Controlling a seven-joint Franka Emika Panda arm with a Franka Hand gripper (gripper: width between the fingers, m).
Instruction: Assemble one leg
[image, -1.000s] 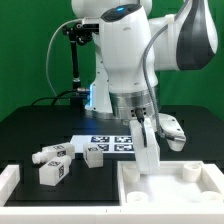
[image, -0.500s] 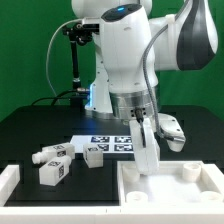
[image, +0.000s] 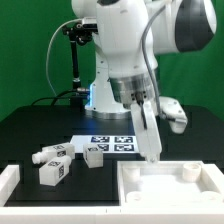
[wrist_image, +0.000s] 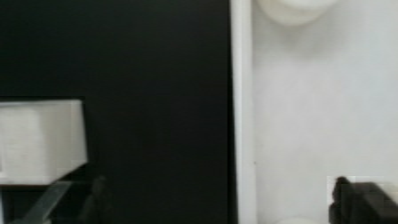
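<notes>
Small white legs with black-and-white tags lie on the black table at the exterior view's left: one near the front (image: 52, 172), one behind it (image: 55, 153), one nearer the middle (image: 95, 154). My gripper (image: 150, 150) hangs just above the far left edge of the large white tray (image: 170, 188), well apart from the legs. In the wrist view the gripper (wrist_image: 217, 205) is open and empty. Its dark fingertips (wrist_image: 71, 200) stand wide apart over the tray's edge (wrist_image: 311, 110). A round boss (wrist_image: 294, 10) shows on the tray.
The marker board (image: 112, 143) lies behind the legs in front of the robot base. A white corner piece (image: 8, 178) sits at the table's front left. A white block (wrist_image: 39, 140) shows beside the tray in the wrist view; I cannot tell what it is.
The gripper has risen a little from the tray's left edge and shifted slightly to the exterior view's right. The legs and the tray have not moved.
</notes>
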